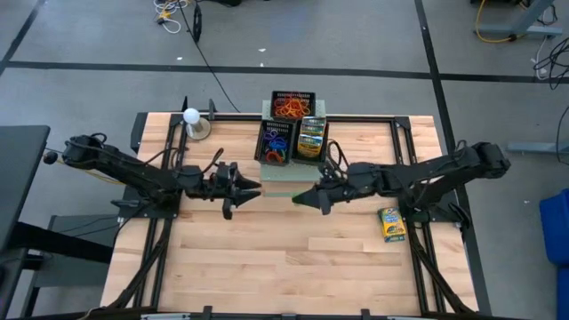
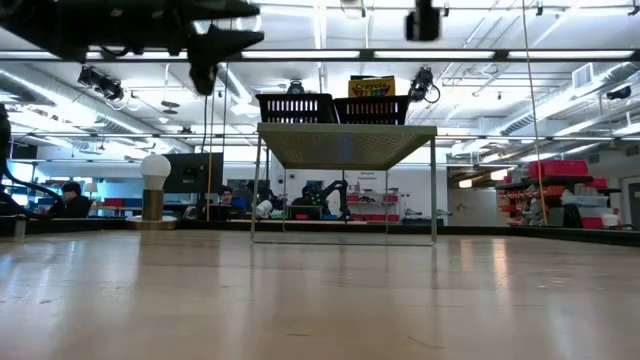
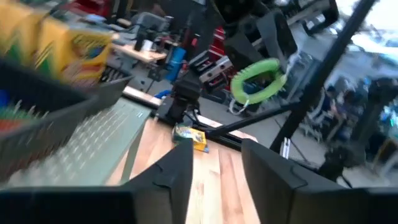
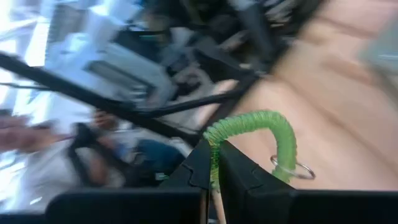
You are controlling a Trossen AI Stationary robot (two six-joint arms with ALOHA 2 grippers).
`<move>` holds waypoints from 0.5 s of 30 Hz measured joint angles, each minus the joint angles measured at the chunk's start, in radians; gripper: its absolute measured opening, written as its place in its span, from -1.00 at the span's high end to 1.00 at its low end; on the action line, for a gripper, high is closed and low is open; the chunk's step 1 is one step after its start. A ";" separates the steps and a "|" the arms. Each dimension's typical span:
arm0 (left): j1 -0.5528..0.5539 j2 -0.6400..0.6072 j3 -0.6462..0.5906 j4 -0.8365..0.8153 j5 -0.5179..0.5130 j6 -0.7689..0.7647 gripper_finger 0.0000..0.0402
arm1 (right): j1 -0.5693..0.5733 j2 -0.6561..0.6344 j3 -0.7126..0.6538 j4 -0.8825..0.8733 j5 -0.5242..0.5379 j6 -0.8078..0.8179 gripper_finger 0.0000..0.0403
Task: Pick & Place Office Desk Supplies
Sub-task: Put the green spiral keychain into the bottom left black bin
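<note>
My right gripper (image 1: 307, 197) is shut on a green coiled loop (image 4: 252, 127) that carries a small metal ring (image 4: 293, 168). It hovers above the table in front of the pale-green perforated box (image 1: 286, 178). My left gripper (image 1: 244, 188) faces it from the left, open and empty (image 3: 217, 177), and its wrist view shows the green loop (image 3: 256, 76) hanging from the right gripper. On the box stand black mesh trays with orange rubber bands (image 1: 289, 108), coloured loops (image 1: 275, 147) and a crayon box (image 1: 310, 138). Another crayon box (image 1: 392, 224) lies flat on the table at the right. My right gripper pinches the green coiled loop at one end of its arc (image 4: 214, 146) between its two fingers. The fingers lie about level and point toward the table's left. The loop curves out beyond the fingertips, clear of the table, and the metal ring hangs on its far end.
A lamp with a white bulb (image 1: 192, 118) stands at the far left of the table. The perforated box stands on thin legs (image 2: 345, 145) at the far middle. Bare wood (image 1: 284, 267) spreads across the near half. People sit at desks in the room behind.
</note>
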 joint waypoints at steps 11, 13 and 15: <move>0.118 0.034 0.123 -0.012 0.331 0.102 -0.07 | -0.045 0.102 0.000 0.248 -0.199 0.016 0.91; 0.123 0.068 0.158 -0.011 0.359 0.116 -0.08 | -0.048 0.113 0.000 0.271 -0.209 0.017 0.91; 0.122 0.116 0.193 -0.013 0.375 0.141 -0.08 | -0.048 0.113 0.000 0.284 -0.209 0.017 0.91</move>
